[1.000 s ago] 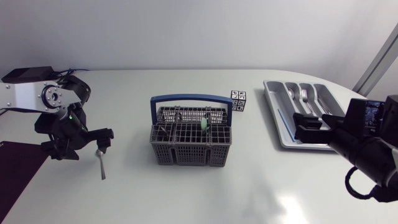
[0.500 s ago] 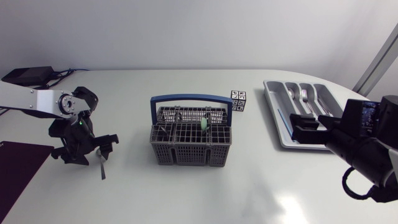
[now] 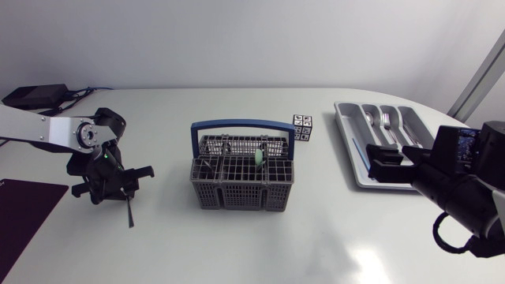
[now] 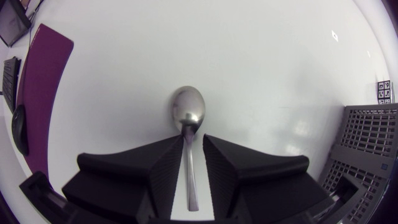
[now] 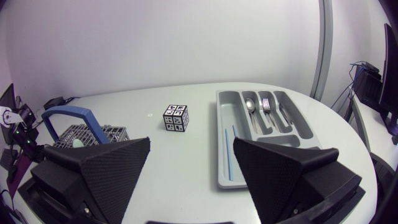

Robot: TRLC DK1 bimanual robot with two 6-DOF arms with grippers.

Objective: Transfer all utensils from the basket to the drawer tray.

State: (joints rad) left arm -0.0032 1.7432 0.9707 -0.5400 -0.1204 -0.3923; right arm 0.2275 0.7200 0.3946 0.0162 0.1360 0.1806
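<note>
A silver spoon (image 3: 129,211) lies on the white table left of the grey basket (image 3: 243,189) with the blue handle. My left gripper (image 3: 118,189) hangs low over it. In the left wrist view the spoon's handle runs between the narrowly spaced fingers of the left gripper (image 4: 193,138), and its bowl (image 4: 188,112) lies just ahead of them; a gap shows on one side. A green-handled utensil (image 3: 259,156) stands in the basket. The grey drawer tray (image 3: 359,170) at the right holds a spoon and forks (image 3: 385,121). My right gripper (image 5: 192,142) stands open beside the tray, empty.
A black-and-white marker cube (image 3: 302,126) sits between the basket and the tray. A purple mat (image 3: 24,213) lies at the table's left edge, near my left arm. A thin blue stick (image 5: 229,148) lies in the tray's long side slot.
My left gripper has come down over the spoon and drawn its fingers close around the handle. The right arm has stayed still.
</note>
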